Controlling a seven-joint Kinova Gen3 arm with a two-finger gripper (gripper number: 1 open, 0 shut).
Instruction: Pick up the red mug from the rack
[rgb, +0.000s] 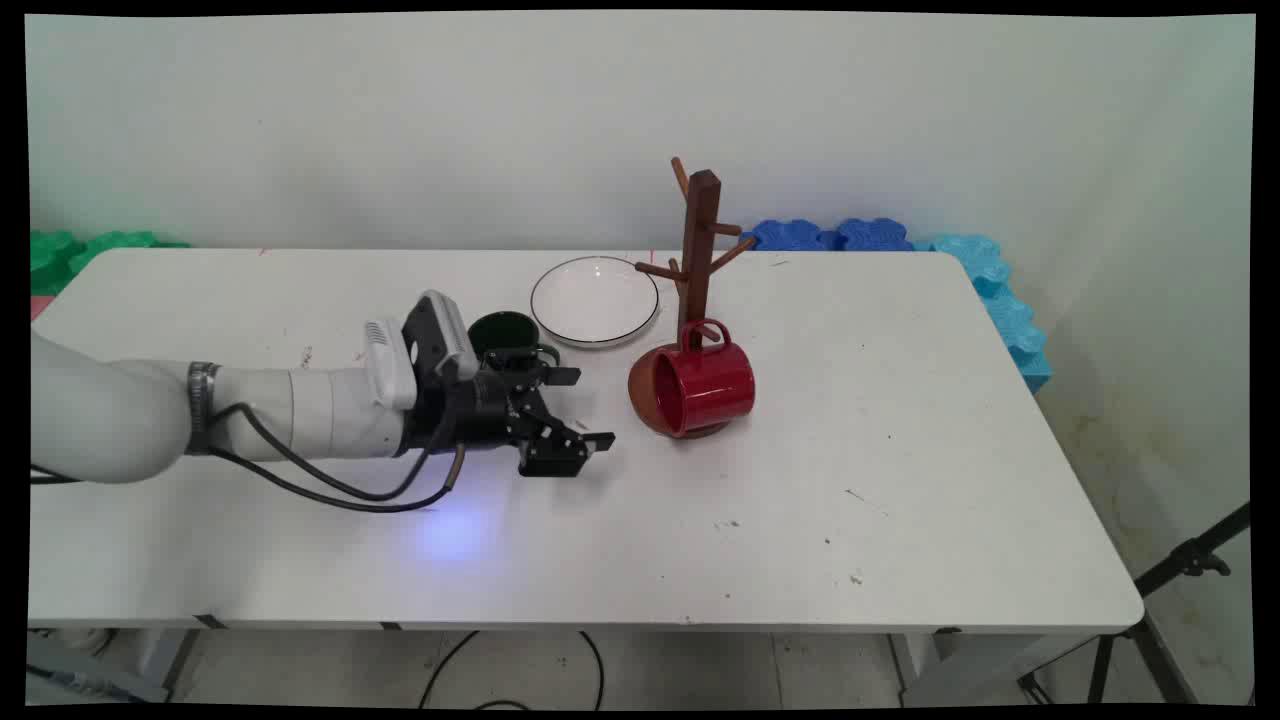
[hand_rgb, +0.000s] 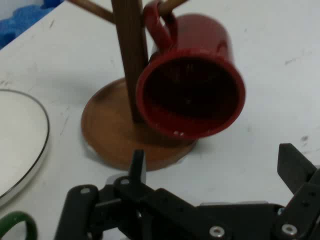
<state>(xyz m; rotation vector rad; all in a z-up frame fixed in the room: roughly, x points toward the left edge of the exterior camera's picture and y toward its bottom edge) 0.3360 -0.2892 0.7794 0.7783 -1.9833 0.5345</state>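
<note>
While the arm reaches low across the white surface (rgb: 850, 480), its gripper (rgb: 585, 410) stands wide open and empty, left of a red mug (rgb: 705, 385) hanging on a wooden mug tree (rgb: 698, 250). A dark green mug (rgb: 505, 330) and white plate (rgb: 594, 300) lie behind. From the hand, the red mug's mouth (hand_rgb: 192, 95) faces the spread fingers (hand_rgb: 292, 165).

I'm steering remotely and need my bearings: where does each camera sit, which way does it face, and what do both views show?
Main view: fixed above the table's near side, looking down across it to the wall; shows the white arm reaching in from the left with the gripper open and empty.
Hand view: on the hand, looking along the gripper at the red mug; only linkage and fingers show.
Shared: red mug hanging on the wooden mug stand, white plate, green mug.
</note>
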